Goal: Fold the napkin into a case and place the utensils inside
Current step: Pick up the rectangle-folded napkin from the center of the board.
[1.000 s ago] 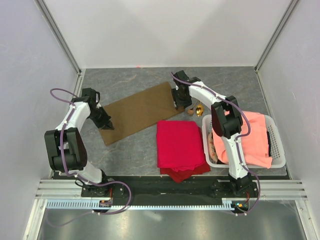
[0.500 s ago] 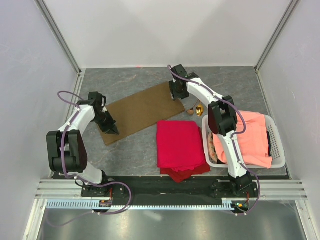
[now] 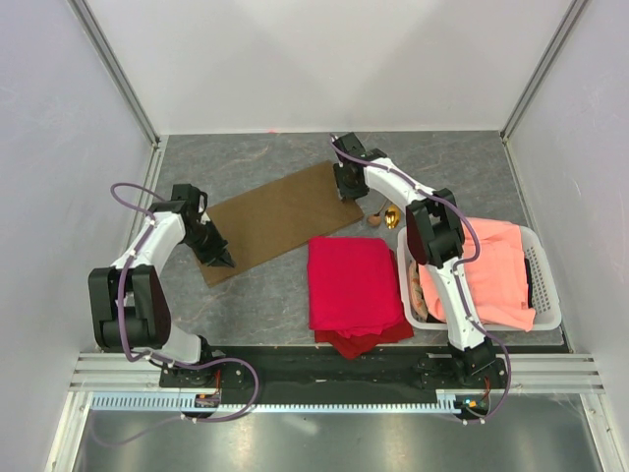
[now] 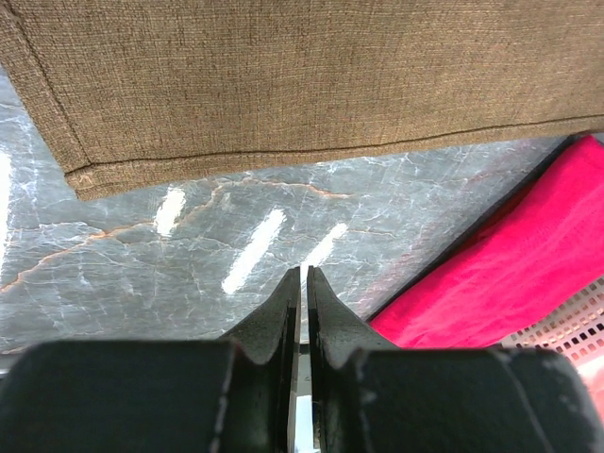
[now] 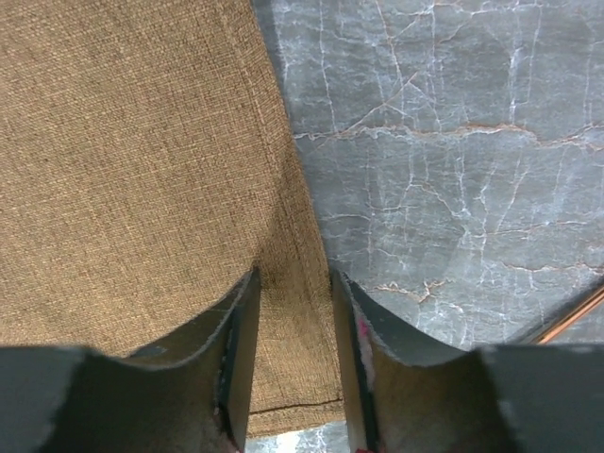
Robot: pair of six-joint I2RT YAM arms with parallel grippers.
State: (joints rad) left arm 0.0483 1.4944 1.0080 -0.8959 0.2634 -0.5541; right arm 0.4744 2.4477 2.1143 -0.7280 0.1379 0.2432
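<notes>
The olive-brown napkin [image 3: 280, 216] lies flat as a long folded strip, running from near left to far right. My left gripper [image 3: 224, 261] is shut and empty over bare table just off the strip's near-left corner; the left wrist view shows its tip [image 4: 303, 276] short of the napkin's hem [image 4: 302, 75]. My right gripper [image 3: 347, 189] is open at the strip's far-right end, its jaws [image 5: 293, 283] astride the napkin's right edge [image 5: 132, 170]. The two utensils, one gold and one brown wooden, lie just right of that end; one thin handle [image 5: 571, 321] shows in the right wrist view.
A folded red cloth [image 3: 354, 285] lies near the middle, also in the left wrist view [image 4: 528, 264]. A white plastic basket [image 3: 548, 295] at the right holds a salmon-orange cloth [image 3: 491, 265]. White walls enclose the grey marble table [image 3: 256, 157].
My left gripper has slid off the napkin's near-left corner toward the near side. My right gripper has moved back and left along the napkin's far-right end.
</notes>
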